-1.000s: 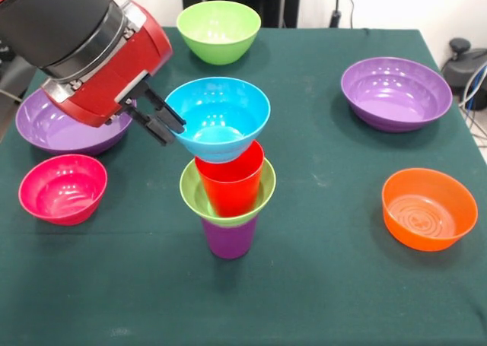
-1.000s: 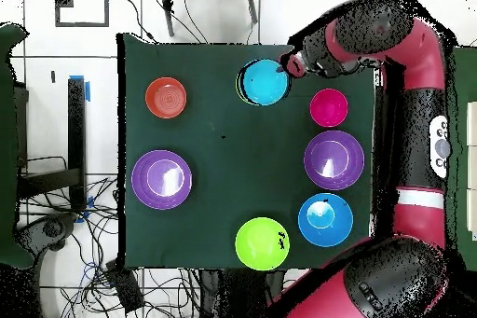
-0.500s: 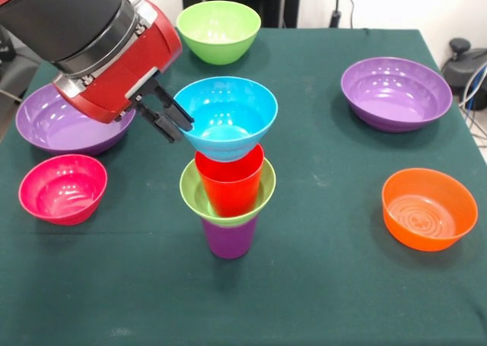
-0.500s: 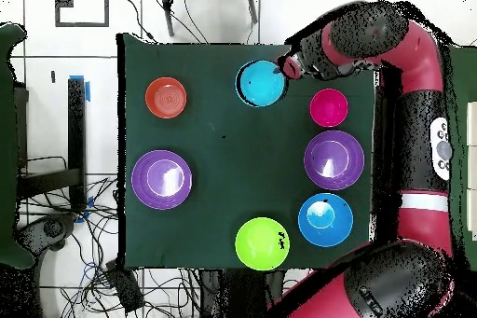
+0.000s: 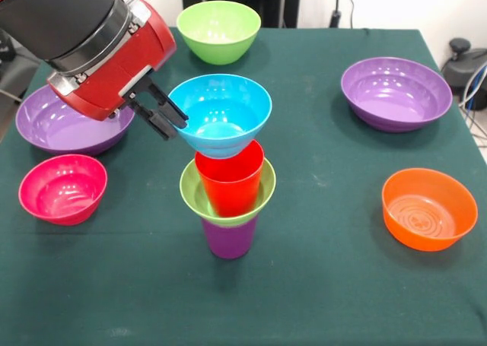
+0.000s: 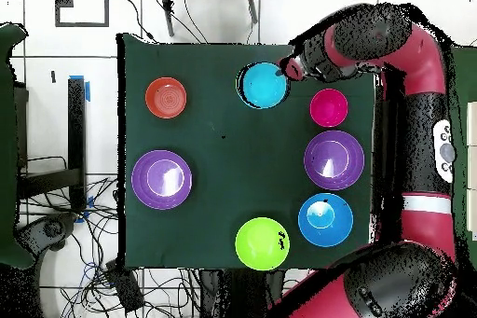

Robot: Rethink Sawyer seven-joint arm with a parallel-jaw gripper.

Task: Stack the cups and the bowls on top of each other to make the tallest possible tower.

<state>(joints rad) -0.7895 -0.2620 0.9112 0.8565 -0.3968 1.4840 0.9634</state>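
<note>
The tower stands mid-table: a purple cup (image 5: 228, 238) carries a small lime green bowl (image 5: 196, 196), and a red cup (image 5: 228, 182) sits inside that bowl. A blue bowl (image 5: 219, 114) sits level at the red cup's mouth; I cannot tell whether it rests on the rim. My gripper (image 5: 169, 120) is shut on this bowl's left rim. From above, the blue bowl (image 6: 264, 85) hides the tower beneath it, with the gripper (image 6: 289, 69) at its edge.
Loose bowls lie around the tower: pink (image 5: 62, 188), purple (image 5: 65, 129) partly under the arm, lime green (image 5: 218, 30), purple (image 5: 396, 93) and orange (image 5: 428, 208). A second blue bowl (image 6: 325, 219) shows only from above.
The gripper and blue bowl swung slightly right over the red cup, then came back left a little. The hold on the rim has not changed.
</note>
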